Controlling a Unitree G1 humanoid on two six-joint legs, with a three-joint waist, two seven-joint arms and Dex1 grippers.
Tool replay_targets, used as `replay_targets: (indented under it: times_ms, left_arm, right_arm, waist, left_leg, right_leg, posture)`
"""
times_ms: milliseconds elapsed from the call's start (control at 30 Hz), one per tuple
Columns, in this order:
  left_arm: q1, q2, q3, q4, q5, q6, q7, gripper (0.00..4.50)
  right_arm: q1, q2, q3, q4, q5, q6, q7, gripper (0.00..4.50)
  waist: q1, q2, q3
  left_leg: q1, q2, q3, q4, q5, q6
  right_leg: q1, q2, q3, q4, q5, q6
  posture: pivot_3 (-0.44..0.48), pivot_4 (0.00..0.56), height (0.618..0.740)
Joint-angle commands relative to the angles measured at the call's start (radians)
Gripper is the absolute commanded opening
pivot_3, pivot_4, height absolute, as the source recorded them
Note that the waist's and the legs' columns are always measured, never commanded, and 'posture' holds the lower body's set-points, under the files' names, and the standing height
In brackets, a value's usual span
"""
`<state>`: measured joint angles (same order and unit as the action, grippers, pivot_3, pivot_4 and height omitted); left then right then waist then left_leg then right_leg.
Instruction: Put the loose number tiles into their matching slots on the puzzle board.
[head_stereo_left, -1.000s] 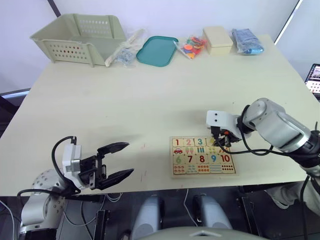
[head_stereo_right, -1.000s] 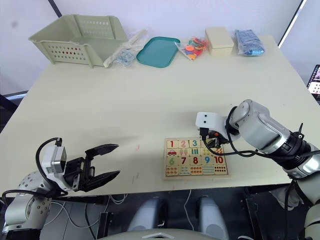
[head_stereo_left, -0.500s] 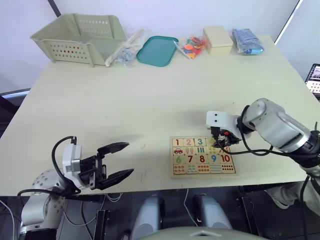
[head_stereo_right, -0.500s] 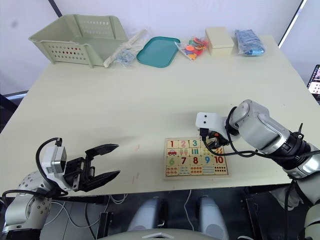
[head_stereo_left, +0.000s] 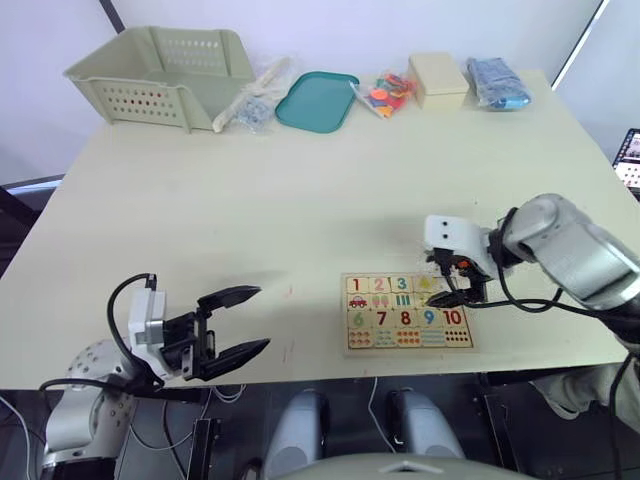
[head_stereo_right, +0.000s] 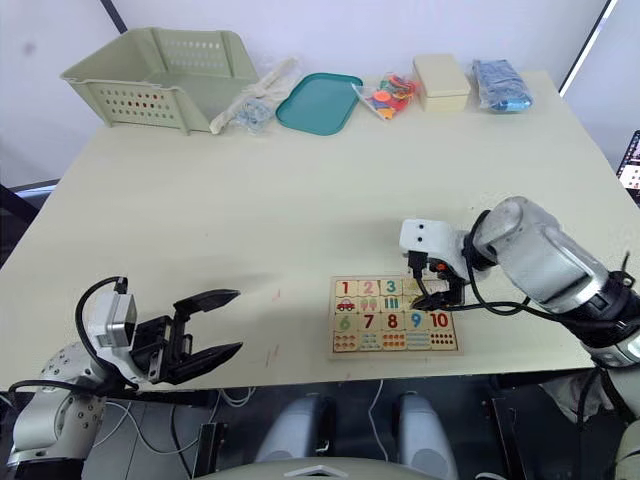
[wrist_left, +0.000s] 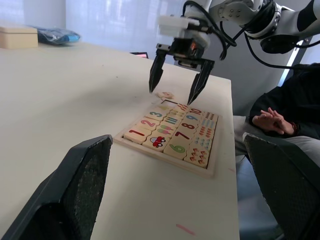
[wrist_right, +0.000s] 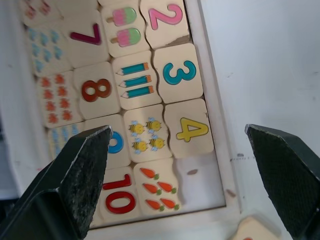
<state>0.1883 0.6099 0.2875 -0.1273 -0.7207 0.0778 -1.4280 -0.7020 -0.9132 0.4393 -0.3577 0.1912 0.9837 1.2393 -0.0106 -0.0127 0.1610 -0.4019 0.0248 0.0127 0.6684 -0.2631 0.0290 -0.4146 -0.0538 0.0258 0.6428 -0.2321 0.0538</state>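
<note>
Hovering over the flat pale-wood puzzle board near the table edge, your right gripper fingers are apart; left gripper fingers too.

The right gripper hangs pointing down from a bent arm, its two black fingers spread wide with nothing between them. The left gripper is held level and forward, fingers parted and empty.

- Puzzle board: pale matt wood, smooth printed tiles.
- Bench: smooth, matt cream top.
- Right gripper: black plastic, slight sheen.
</note>
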Motion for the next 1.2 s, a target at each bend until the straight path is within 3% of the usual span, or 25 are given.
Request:
replay_targets:
  times_ms: [33, 167, 300, 433, 600, 1200]
  left_arm:
    - [0.004, -0.003, 0.009, -0.023, -0.006, -0.014, 0.005, 4.50]
    - [-0.004, 0.000, 0.009, -0.013, -0.005, -0.015, 0.002, 4.50]
    - [-0.024, 0.003, 0.005, 0.001, -0.003, -0.013, -0.002, 4.50]
    - [-0.043, 0.008, 0.002, 0.013, -0.001, -0.009, -0.013, 4.50]
    - [-0.058, 0.014, 0.004, 0.025, 0.003, -0.007, -0.023, 4.50]
    - [-0.060, 0.003, 0.001, 0.027, 0.010, -0.016, -0.007, 4.50]
  right_arm:
    - [0.112, 0.016, -0.233, -0.033, 0.088, -0.110, -0.051, 4.48]
    - [0.268, 0.026, -0.357, -0.043, 0.136, -0.220, -0.076, 4.48]
    - [0.343, 0.088, -0.384, -0.020, 0.146, -0.308, -0.131, 4.48]
    - [0.376, 0.148, -0.386, 0.040, 0.169, -0.353, -0.153, 2.74]
    - [0.378, 0.180, -0.366, 0.125, 0.157, -0.417, -0.154, 0.06]
    - [0.410, 0.218, -0.254, 0.323, 0.054, -0.502, -0.170, 0.02]
  waist:
    - [0.001, 0.000, 0.000]
    - [0.000, 0.000, 0.000]
    - [-0.003, -0.001, 0.000]
    - [-0.002, -0.001, 0.000]
    - [-0.001, -0.001, 0.000]
    - [-0.002, -0.003, -0.001]
  left_leg:
    - [0.000, 0.000, 0.000, 0.000, 0.000, 0.000]
    - [0.000, -0.001, 0.001, 0.000, 0.000, 0.000]
    - [0.001, -0.001, 0.001, 0.000, 0.000, 0.000]
    - [0.001, -0.001, 0.001, 0.000, 0.000, 0.000]
    - [0.001, -0.001, 0.002, 0.000, 0.000, 0.000]
    - [0.002, -0.001, 0.003, 0.000, 0.000, 0.000]
  right_leg:
    - [0.000, 0.000, 0.000, 0.000, 0.000, 0.000]
    - [0.001, 0.000, 0.000, 0.000, 0.000, 0.000]
    - [0.001, 0.002, 0.000, 0.000, 0.000, 0.001]
    - [0.001, 0.002, 0.000, 0.000, 0.001, 0.002]
    - [0.001, 0.002, 0.000, 0.000, 0.001, 0.002]
    - [0.002, 0.002, 0.000, 0.000, 0.001, 0.002]
  posture:
    - [0.000, 0.150, 0.740]
    - [0.000, 0.150, 0.740]
    - [0.000, 0.150, 0.740]
    - [0.000, 0.150, 0.740]
    - [0.000, 0.150, 0.740]
    - [0.000, 0.150, 0.740]
